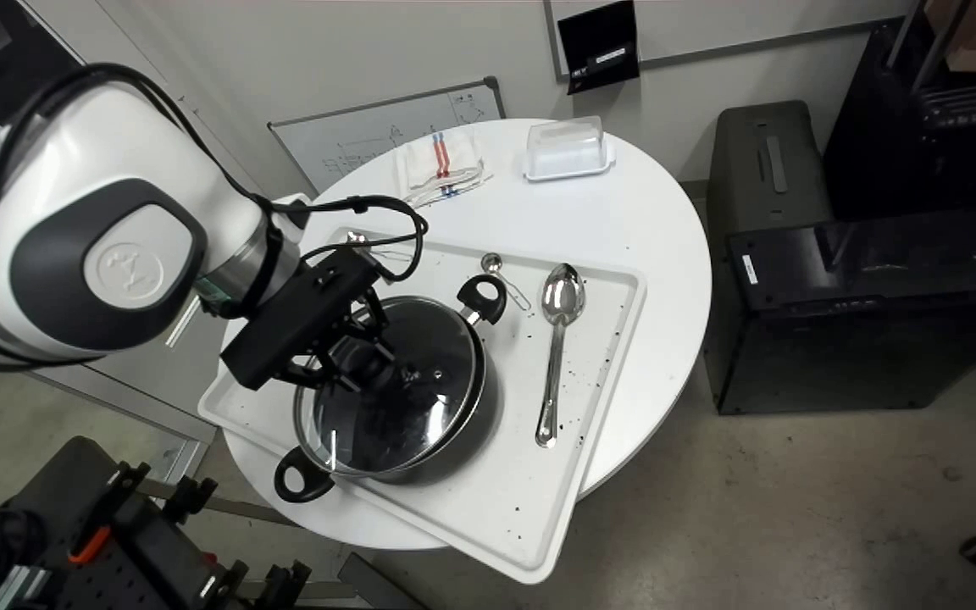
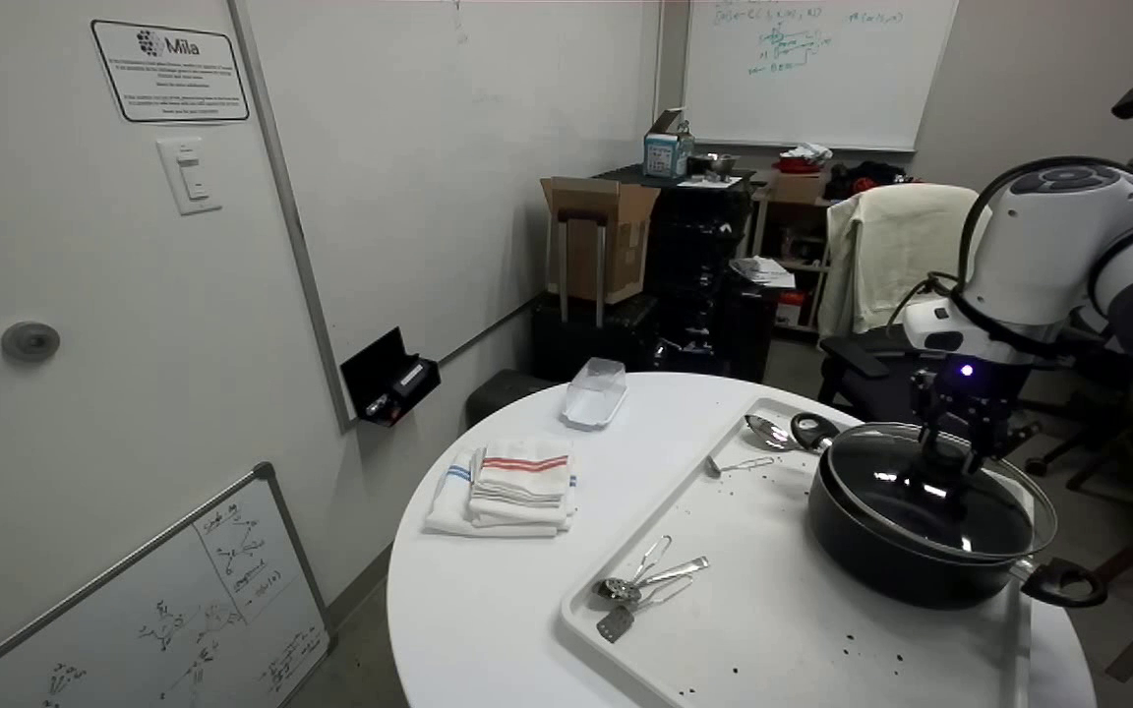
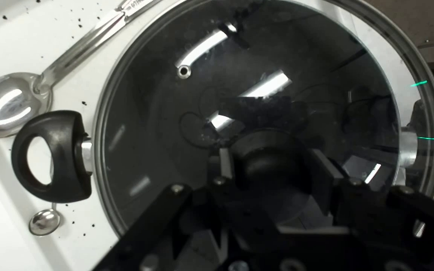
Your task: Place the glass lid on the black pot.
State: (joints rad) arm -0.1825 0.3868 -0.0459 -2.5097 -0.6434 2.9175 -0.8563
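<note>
The glass lid (image 1: 429,407) lies over the black pot (image 1: 475,436), off-centre, its rim overhanging one side; it also shows in an exterior view (image 2: 881,472). In the wrist view the lid (image 3: 145,113) fills the middle and overlaps the right handle's mount. A pot handle (image 3: 68,154) sticks out at left. My gripper (image 1: 367,366) is above the lid, its fingers on both sides of the dark knob (image 3: 273,165), and looks shut on it. I cannot tell whether the lid rests on the pot's rim or is held just above it. The pot (image 2: 862,531) stands upright.
The pot stands on a white tray (image 1: 577,474) on a round white table (image 1: 674,339). A large spoon (image 1: 557,339) and a small measuring spoon (image 1: 501,275) lie beside it. Several small utensils (image 2: 640,590), folded towels (image 2: 522,487) and a butter dish (image 2: 594,395) are farther off.
</note>
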